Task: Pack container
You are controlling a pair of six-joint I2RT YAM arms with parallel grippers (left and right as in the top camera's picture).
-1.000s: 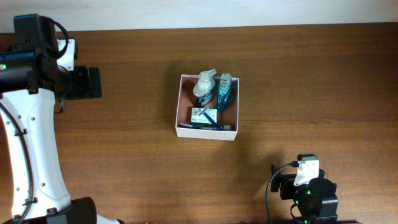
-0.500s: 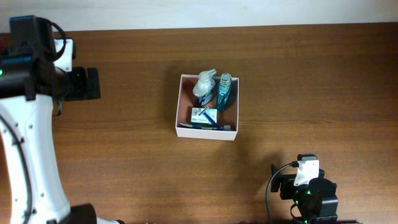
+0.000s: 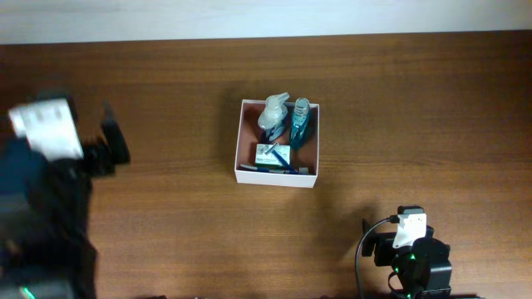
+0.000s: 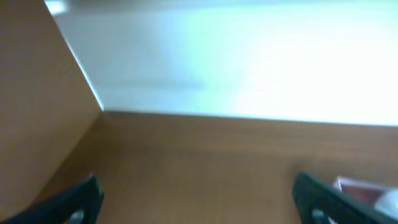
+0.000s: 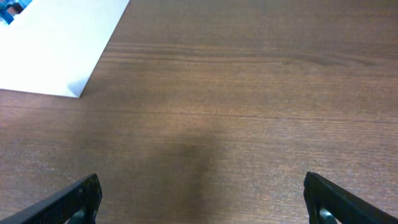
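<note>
The container (image 3: 275,177), a square white box with a reddish-brown inside, sits mid-table. It holds a white spray bottle (image 3: 273,115), a blue bottle (image 3: 299,123) and a green-and-white packet (image 3: 273,154). My left gripper (image 3: 112,143) is far to its left, blurred by motion. In the left wrist view it (image 4: 199,211) is open and empty, with a corner of the container (image 4: 357,185) at the right edge. My right gripper (image 3: 376,241) rests near the front right. It (image 5: 202,205) is open and empty over bare wood, with the container's white wall (image 5: 56,43) at upper left.
The wooden table (image 3: 432,124) runs to a pale wall (image 3: 249,17) along the far edge. The blurred left arm (image 3: 46,216) fills the front left corner. The right arm's base (image 3: 416,266) sits at the front edge.
My left arm has risen and turned and is now blurred. The right arm and the container have not moved.
</note>
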